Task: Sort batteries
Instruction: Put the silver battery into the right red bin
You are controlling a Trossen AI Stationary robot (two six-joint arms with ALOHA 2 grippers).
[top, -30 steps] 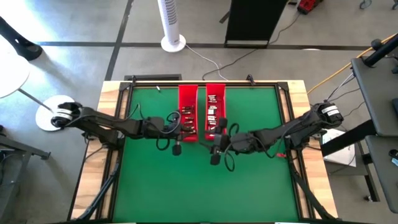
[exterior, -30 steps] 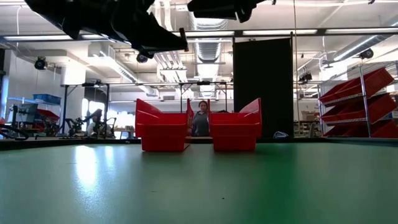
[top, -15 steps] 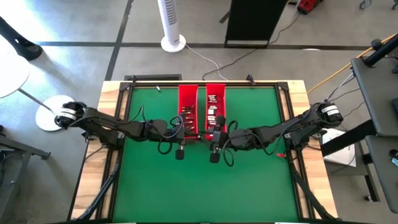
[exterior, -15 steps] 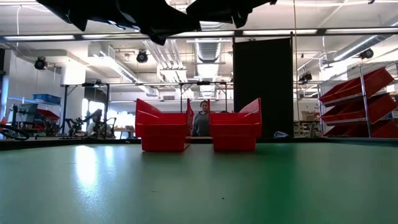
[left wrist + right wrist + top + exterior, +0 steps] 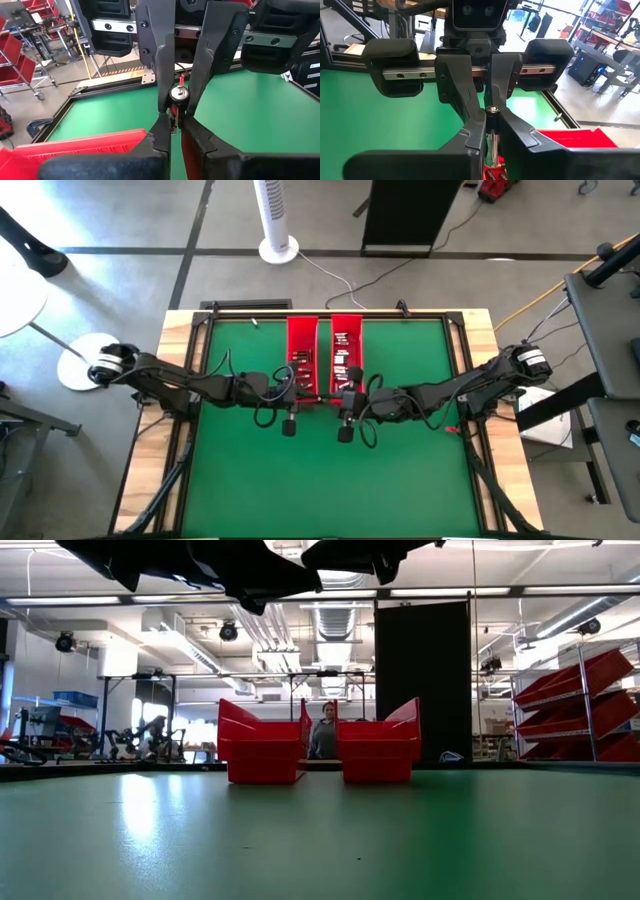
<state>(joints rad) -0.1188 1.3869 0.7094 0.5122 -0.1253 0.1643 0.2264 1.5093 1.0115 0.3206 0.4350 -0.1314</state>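
A: Two red trays sit side by side at the far end of the green tabletop [image 5: 250,480], and both arms hang over their near ends. How's the sort going?

B: Middling, I'd say. The right tray [image 5: 346,360] carries a scatter of batteries [image 5: 342,356]; the left tray [image 5: 301,360] shows another scatter from about its middle down to its near end. So plenty left, by my reckoning.

A: And the jaws?

B: The left gripper [image 5: 175,107] sits over the near end of the left tray, jaws pinched right in on a battery [image 5: 178,94], round silvery end facing the wrist camera.

A: The right one?

B: The right gripper [image 5: 491,124] is clamped nearly closed on the same battery [image 5: 491,135], a slim silver cylinder standing upright between the tips, held well above the red tray

A: Both on the one battery, not dropped yet
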